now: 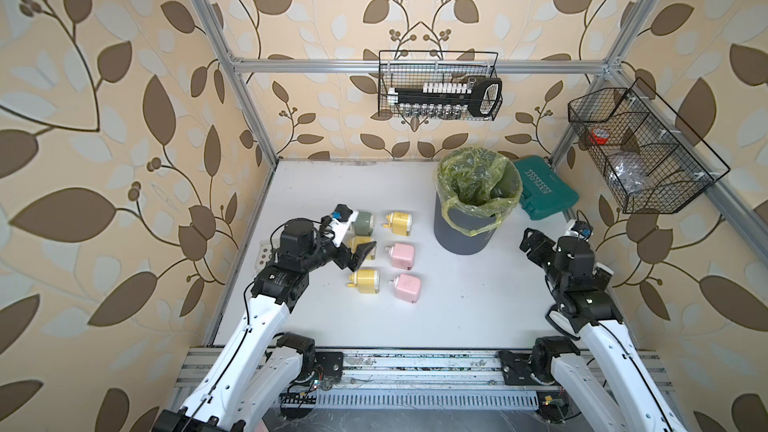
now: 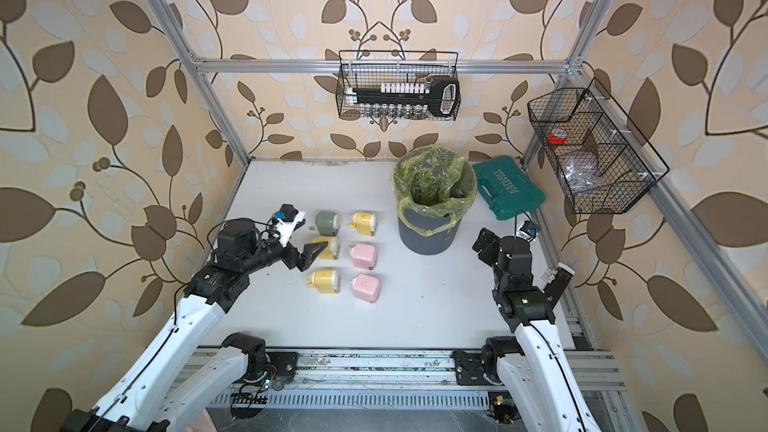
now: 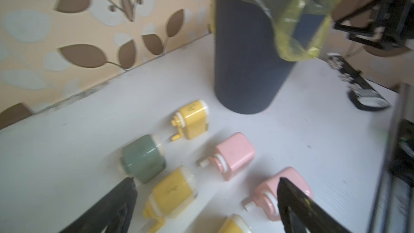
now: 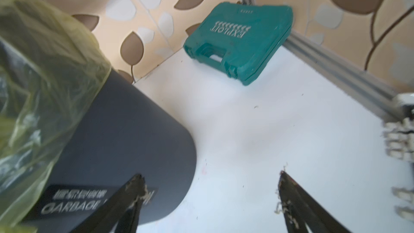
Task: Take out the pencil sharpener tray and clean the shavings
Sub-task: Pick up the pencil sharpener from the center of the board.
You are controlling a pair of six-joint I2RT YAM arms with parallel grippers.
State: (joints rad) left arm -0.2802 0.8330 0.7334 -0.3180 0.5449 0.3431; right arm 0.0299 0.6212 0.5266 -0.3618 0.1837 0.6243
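"Looking at the table (image 1: 457, 317), where do the sharpeners (image 1: 401, 223) sit?"

"Left of centre in both top views. There are six, in two columns of three, close together. The left column runs green, yellow, yellow from top to bottom. The right column runs yellow, pink, pink."

"And the left gripper (image 1: 365, 252)?"

"It hangs over the middle sharpener (image 1: 356, 241) of the left column and half covers it. In the left wrist view its fingers (image 3: 121, 205) stand wide apart at the lower edge, with nothing gripped between them. Whether they touch that sharpener I cannot tell."

"The right gripper (image 4: 210, 175)?"

"It is just right of the bin (image 1: 461, 230) in both top views, well apart from the sharpeners. Its fingers (image 4: 127, 200) are spread too and carry nothing. Pale flecks (image 4: 280, 207) cling to both tips. What they are I cannot tell."

"Describe the bin."

"Dark grey and upright, lined with a yellow-green bag (image 1: 478, 184). It stands right of centre, higher in the frame than the sharpeners. A teal case (image 1: 544, 193) lies just right of it, in the table's far corner."

"Anything on the walls?"

"Two wire baskets. The centre basket (image 1: 384, 76) hangs at upper centre and holds a black rack with white pieces. The side basket (image 1: 665, 201) hangs at the upper right."
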